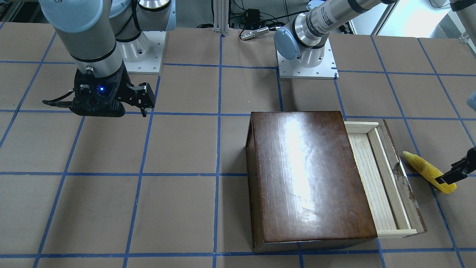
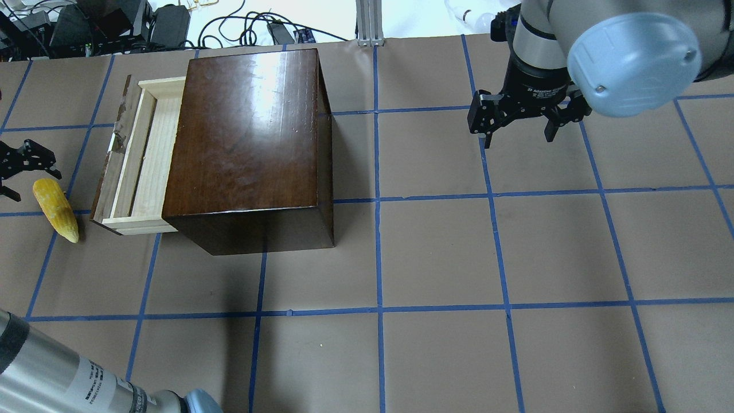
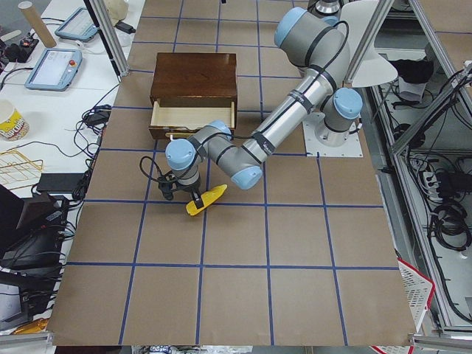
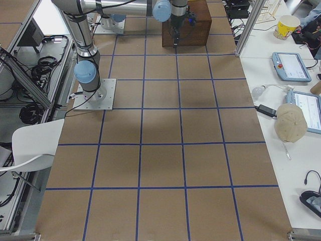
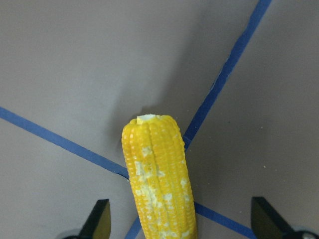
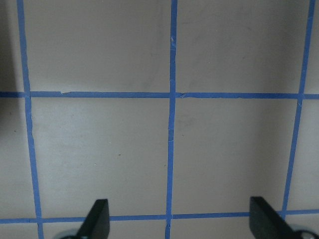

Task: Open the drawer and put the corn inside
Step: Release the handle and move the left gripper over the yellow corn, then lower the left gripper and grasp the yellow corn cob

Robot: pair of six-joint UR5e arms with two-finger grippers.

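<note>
One corn (image 5: 158, 179) lies below the spread, not yet closed fingers of the left gripper (image 5: 182, 221). It rests on the table (image 2: 459, 258), well in from every edge, just beside the front of the pulled-out drawer (image 2: 143, 155). It is probably light, stiff plastic, and its taper could slip, so grip it across the thick middle. There is one drawer in one box (image 2: 246, 132). The right gripper (image 2: 519, 135) hangs with its fingers apart and empty.
</note>
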